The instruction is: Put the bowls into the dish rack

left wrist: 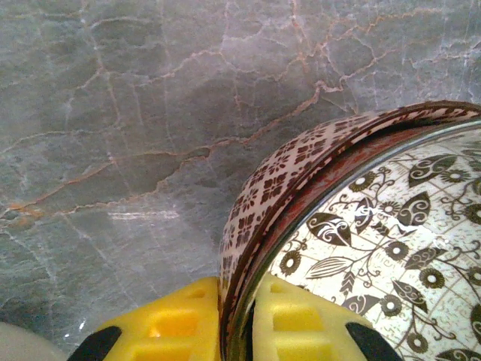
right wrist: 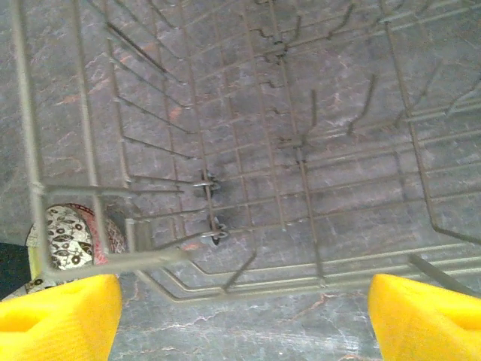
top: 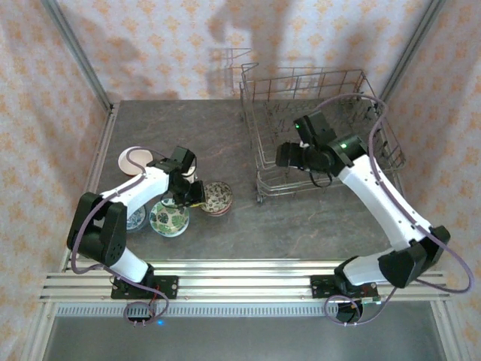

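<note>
Pinching the rim of the brown-and-white bowl (left wrist: 361,248), the left claw (left wrist: 237,320) is narrowed onto the bowl's wall. One yellow finger (left wrist: 169,327) sits outside it and the other inside against the leaf-patterned face. Whether the bowl rests on the grey marble table (left wrist: 113,113) or is lifted clear cannot be told. From above, that claw (top: 189,194) has the same bowl (top: 219,198) at its tips and a green floral bowl (top: 169,219) just behind it toward the arm's base. A blue-and-white bowl (top: 136,219) lies beside that one, partly under the arm, and a pale bowl (top: 132,160) lies off the arm's other side. Farther off, the right claw (right wrist: 240,316) stands wide with nothing between its yellow pads (right wrist: 60,316), and the dish rack (right wrist: 248,188) with its floor wires and upright tines (right wrist: 312,113) is spread just ahead of it. Overhead, this claw (top: 286,155) hangs at the rack's (top: 316,90) near side, well apart from the bowls.
</note>
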